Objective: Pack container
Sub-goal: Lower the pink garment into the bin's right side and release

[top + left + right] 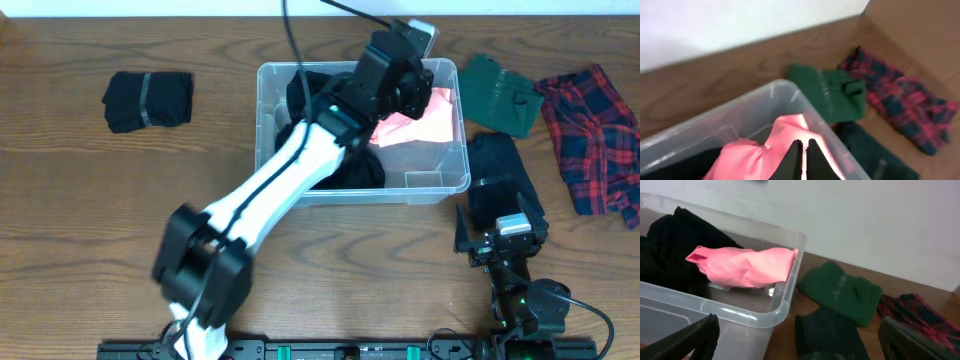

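The container (266, 120) is a clear plastic bin at the table's middle. Inside it lie black garments (355, 170) on the left and a pink garment (428, 122) on the right. My left gripper (412, 92) hovers over the pink garment (747, 157). Seen from the left wrist, the gripper (804, 146) is shut, and nothing shows between its fingers. In the right wrist view the pink garment (742, 266) lies loose in the bin (785, 297). My right gripper (498, 240) is open near the front edge; its fingers (687, 340) straddle a black garment (827, 330).
A green garment (505, 95) and a red plaid garment (595, 135) lie right of the bin. A black garment (505, 185) sits in front of them. Another folded black garment (148, 100) lies far left. The left arm (270, 190) crosses the bin's front wall.
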`<control>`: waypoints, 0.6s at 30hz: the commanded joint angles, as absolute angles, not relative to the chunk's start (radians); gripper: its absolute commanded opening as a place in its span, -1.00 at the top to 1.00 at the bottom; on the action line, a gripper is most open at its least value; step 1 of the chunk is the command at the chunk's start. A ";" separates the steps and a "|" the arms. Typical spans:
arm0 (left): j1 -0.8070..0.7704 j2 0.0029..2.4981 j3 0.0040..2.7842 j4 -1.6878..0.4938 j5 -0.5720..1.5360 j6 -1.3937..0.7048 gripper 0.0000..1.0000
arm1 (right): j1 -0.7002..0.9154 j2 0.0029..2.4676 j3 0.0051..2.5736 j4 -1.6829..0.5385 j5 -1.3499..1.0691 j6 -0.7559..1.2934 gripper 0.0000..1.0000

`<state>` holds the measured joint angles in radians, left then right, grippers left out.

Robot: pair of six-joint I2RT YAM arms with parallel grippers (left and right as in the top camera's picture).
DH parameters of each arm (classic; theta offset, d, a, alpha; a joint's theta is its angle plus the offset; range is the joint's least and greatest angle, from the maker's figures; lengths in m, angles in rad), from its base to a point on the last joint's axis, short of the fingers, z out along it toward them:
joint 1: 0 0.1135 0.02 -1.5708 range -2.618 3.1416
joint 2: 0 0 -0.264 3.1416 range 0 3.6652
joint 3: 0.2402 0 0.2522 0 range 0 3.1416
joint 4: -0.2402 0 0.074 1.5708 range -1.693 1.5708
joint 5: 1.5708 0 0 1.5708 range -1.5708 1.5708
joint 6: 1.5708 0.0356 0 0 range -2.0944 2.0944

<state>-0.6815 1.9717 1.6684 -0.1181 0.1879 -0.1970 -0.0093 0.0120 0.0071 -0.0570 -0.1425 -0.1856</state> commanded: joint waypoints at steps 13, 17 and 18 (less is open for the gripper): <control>-0.677 2.177 1.670 -0.247 0.280 -0.177 0.88 | -0.021 0.007 0.006 -0.061 -0.147 -0.192 -0.99; -0.677 2.190 1.666 -0.246 0.217 -0.150 0.88 | -0.021 0.007 0.006 -0.061 -0.147 -0.192 -0.98; -0.677 2.191 1.666 -0.244 0.207 -0.150 0.88 | -0.021 0.007 0.006 -0.061 -0.147 -0.192 -0.98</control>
